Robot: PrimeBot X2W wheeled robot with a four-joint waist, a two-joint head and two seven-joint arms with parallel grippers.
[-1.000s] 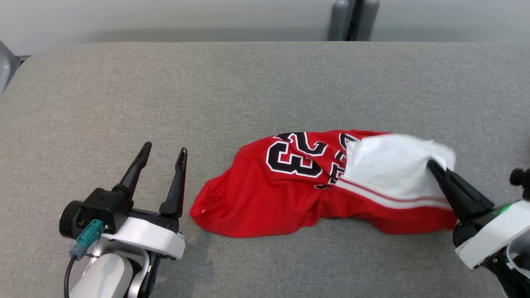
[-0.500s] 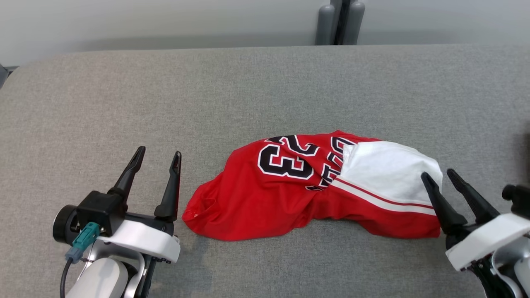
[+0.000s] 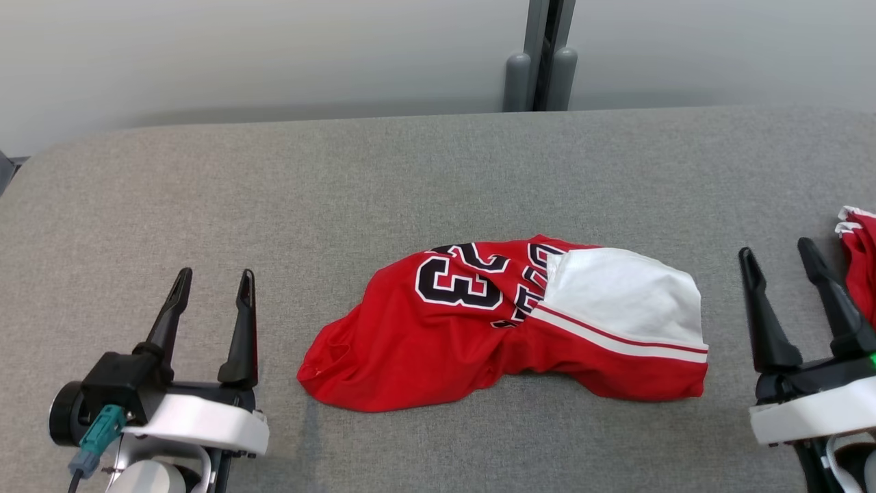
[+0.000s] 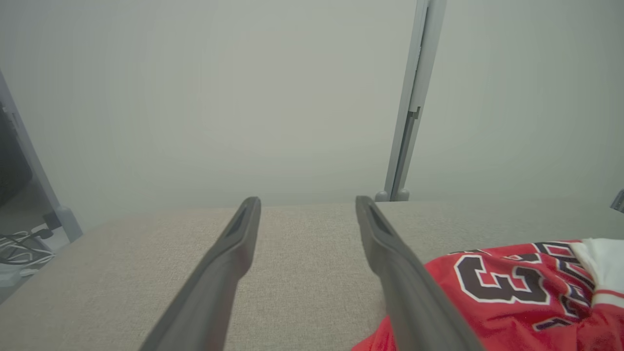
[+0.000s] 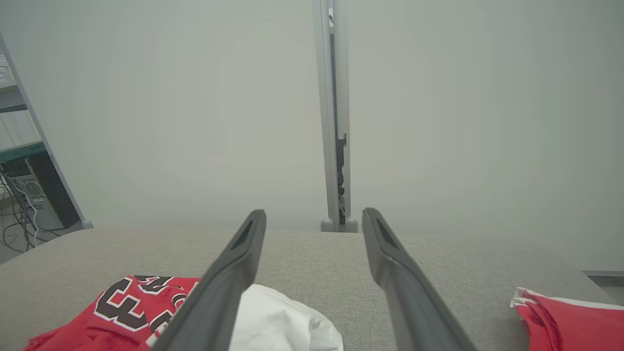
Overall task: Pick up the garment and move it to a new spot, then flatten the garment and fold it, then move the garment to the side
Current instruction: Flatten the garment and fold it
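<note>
Your left gripper (image 3: 215,274) and right gripper (image 3: 775,246) stand spread and empty, the garment (image 3: 479,329) bunched on the table (image 3: 342,178) between them. Pinch a doubled fold (or the other red cloth (image 3: 862,267) at right) and it likely won't flatten.

Bare grey table (image 3: 410,171) lies open ahead of my left gripper (image 3: 216,274) and beyond the crumpled garment (image 3: 493,329), which bulks in the middle; my right gripper (image 3: 775,248) has a clear strip on its left, but a second red cloth (image 3: 859,253) crowds just beside its right finger; a grey post (image 3: 540,61) stands behind the far edge.
</note>
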